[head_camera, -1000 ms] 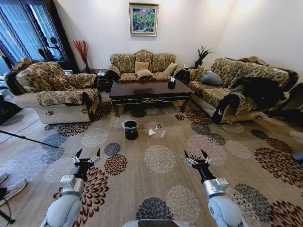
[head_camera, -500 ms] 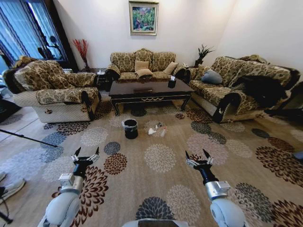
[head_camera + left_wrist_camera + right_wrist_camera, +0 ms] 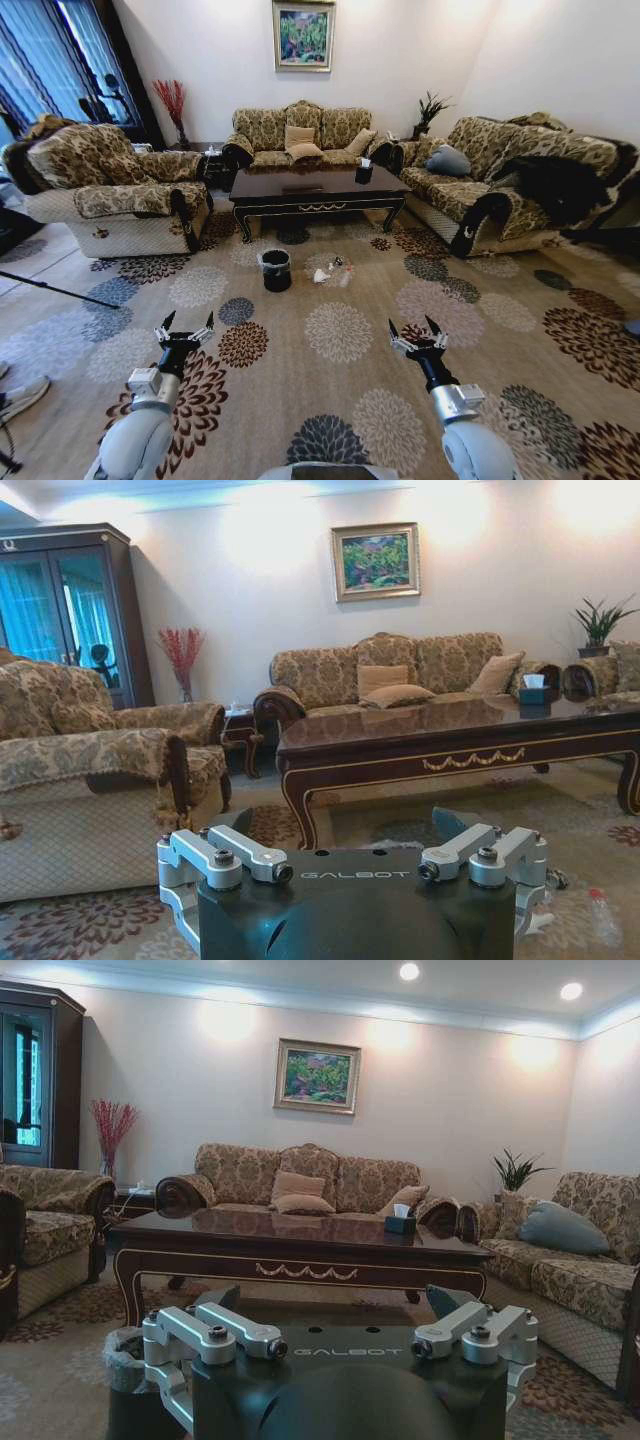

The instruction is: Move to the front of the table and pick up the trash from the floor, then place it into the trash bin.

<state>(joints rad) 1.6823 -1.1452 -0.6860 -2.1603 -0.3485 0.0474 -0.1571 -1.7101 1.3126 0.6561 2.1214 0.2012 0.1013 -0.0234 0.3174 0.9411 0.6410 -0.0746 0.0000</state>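
You are in a sitting room, with the flower-medallion carpet floor (image 3: 340, 400) running out ahead of you. Nearest, both arms are held low and forward over it: the left gripper (image 3: 183, 331) and the right gripper (image 3: 418, 334) each have their fingers spread wide and hold nothing. Well ahead of both, between them and a little toward the left one, stands the black trash bin (image 3: 276, 271) with its grey liner. Just to its right lies the trash (image 3: 330, 273), a crumpled white tissue and a few smaller scraps. Expect the tissue to be feather-light and soft; pinch the tissue across its bulk, since thin scraps may slip against the carpet pile. Beyond them stands the dark coffee table (image 3: 318, 190). From here you cannot count or identify the smaller bits.
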